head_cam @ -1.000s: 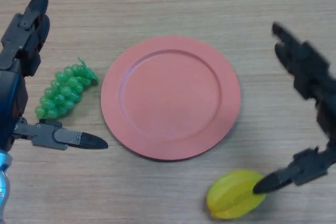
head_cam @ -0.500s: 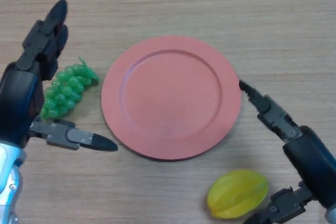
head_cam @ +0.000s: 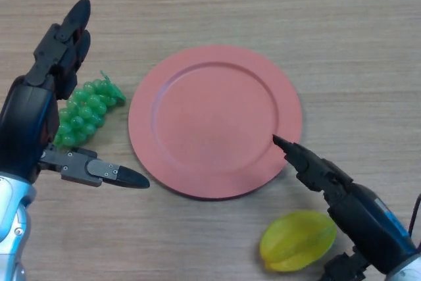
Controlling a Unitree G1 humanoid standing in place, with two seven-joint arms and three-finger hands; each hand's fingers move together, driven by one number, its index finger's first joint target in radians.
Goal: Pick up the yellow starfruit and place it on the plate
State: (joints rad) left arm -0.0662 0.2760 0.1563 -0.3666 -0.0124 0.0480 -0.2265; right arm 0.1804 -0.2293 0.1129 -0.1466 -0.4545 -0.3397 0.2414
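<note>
**A:** Head view check, where's the yellow starfruit (head_cam: 297,241) sitting?

**B:** On the wooden table (head_cam: 342,24), low and right of centre, just below the lower right rim of the red plate (head_cam: 215,120) and not touching it. Nothing lies on the plate.

**A:** And the right hand (head_cam: 342,202)?

**B:** It comes in from the bottom right corner, spread wide with nothing in it. The straight fingers (head_cam: 299,157) point up-left, the tip reaching over the plate's lower right rim. The thumb (head_cam: 342,269) is down by the bottom edge, right beside the starfruit's right end; can't tell if it actually touches. So the fruit sits in the gap between thumb and fingers, not grasped.

**A:** Left side?

**B:** The left hand (head_cam: 39,110) is at the left edge, also relaxed and empty, fingers pointing up, thumb sticking out toward the plate. It partly covers a bunch of green grapes (head_cam: 89,106) lying left of the plate.
</note>
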